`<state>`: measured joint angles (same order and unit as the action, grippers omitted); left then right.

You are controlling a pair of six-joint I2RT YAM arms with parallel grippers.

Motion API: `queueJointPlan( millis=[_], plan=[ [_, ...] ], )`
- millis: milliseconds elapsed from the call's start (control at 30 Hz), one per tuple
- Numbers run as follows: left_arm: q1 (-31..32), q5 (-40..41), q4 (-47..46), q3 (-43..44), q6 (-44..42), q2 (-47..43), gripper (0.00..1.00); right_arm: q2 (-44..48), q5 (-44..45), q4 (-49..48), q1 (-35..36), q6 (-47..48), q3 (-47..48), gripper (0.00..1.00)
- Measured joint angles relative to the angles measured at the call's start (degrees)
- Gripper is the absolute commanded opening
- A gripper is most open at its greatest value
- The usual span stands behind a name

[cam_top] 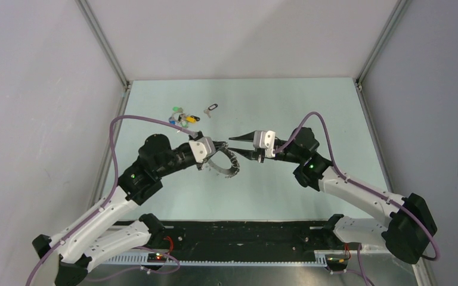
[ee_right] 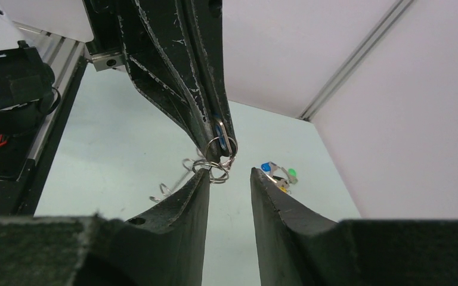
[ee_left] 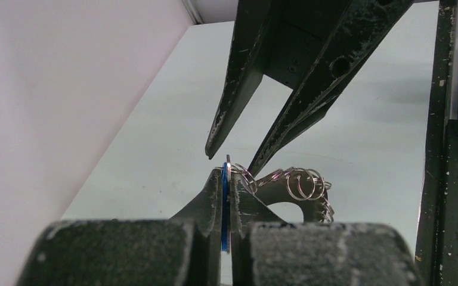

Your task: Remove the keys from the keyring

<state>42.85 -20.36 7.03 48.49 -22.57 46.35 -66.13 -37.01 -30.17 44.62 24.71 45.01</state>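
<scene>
My left gripper is shut on a flat blue-headed key, which shows edge-on between its fingertips. Small silver split rings hang from that key. The keyring, a spiky grey arc, dangles below and to the right of the left gripper. My right gripper is open and faces the left one tip to tip. In the right wrist view the right gripper straddles the air just below the rings, with its left fingertip touching or just under them. It holds nothing.
A small pile of loose keys with blue, green and yellow heads lies on the table at the back; it also shows in the right wrist view. A single key with a black loop lies beside it. Side walls close in left and right.
</scene>
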Motion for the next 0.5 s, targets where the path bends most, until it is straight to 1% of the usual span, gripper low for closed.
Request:
queueJointPlan(
  millis=[267, 500],
  plan=[
    [0.00, -1.42, 0.17, 0.00, -0.02, -0.46, 0.00, -1.20, -2.40, 0.76, 0.00, -0.22, 0.96, 0.35],
    [0.00, -2.27, 0.17, 0.00, -0.39, -0.55, 0.00, -2.12, -4.63, 2.19, 0.00, -0.74, 2.56, 0.29]
  ],
)
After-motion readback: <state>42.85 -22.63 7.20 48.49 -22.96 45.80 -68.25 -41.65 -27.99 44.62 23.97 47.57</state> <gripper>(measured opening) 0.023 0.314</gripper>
